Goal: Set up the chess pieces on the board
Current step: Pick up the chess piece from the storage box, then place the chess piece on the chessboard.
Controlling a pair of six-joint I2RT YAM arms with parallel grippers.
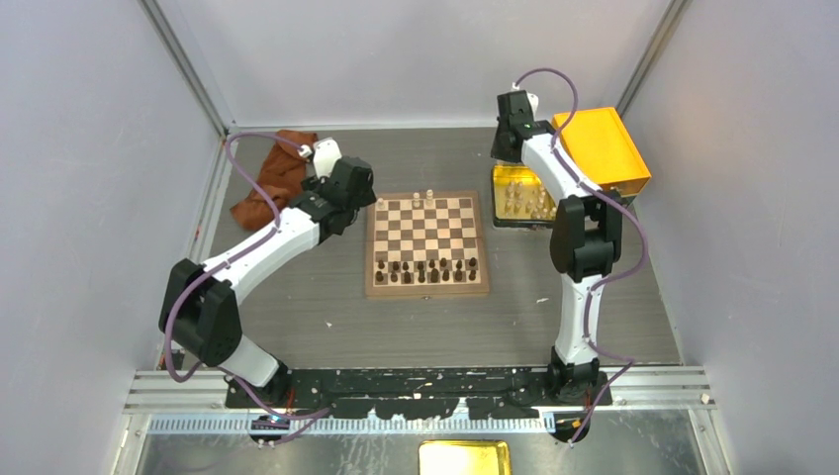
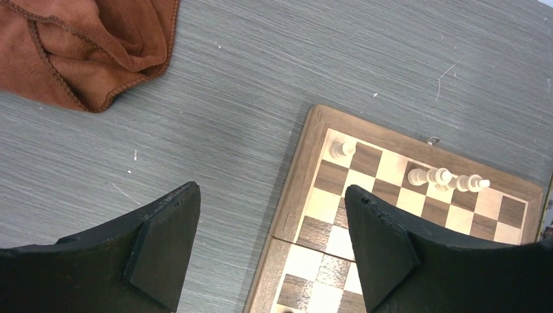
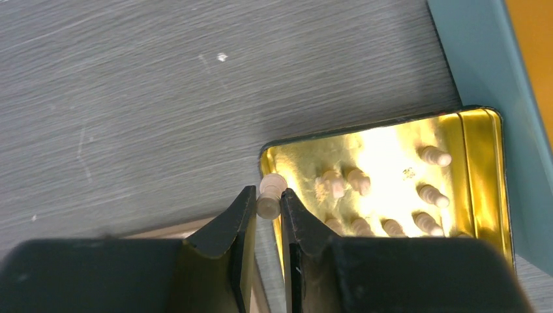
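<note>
The right arm reaches far out, its claw (image 3: 266, 201) pinching a cream pawn (image 3: 272, 185) at the gold tray's (image 3: 482, 176) corner. The left claw (image 2: 272, 193) hangs wide above the tabletop (image 2: 261, 65), beside the board (image 2: 297, 176). A few cream pieces (image 2: 438, 176) stand on the board's far row.

Gap btw cloth (image 2: 85, 45) & board (image 2: 306, 163)

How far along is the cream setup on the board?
Done: a few cream pieces stand on the board's far row. In hand: the right gripper pinches one small piece. Left: many more pieces stand in the gold tray.
</note>
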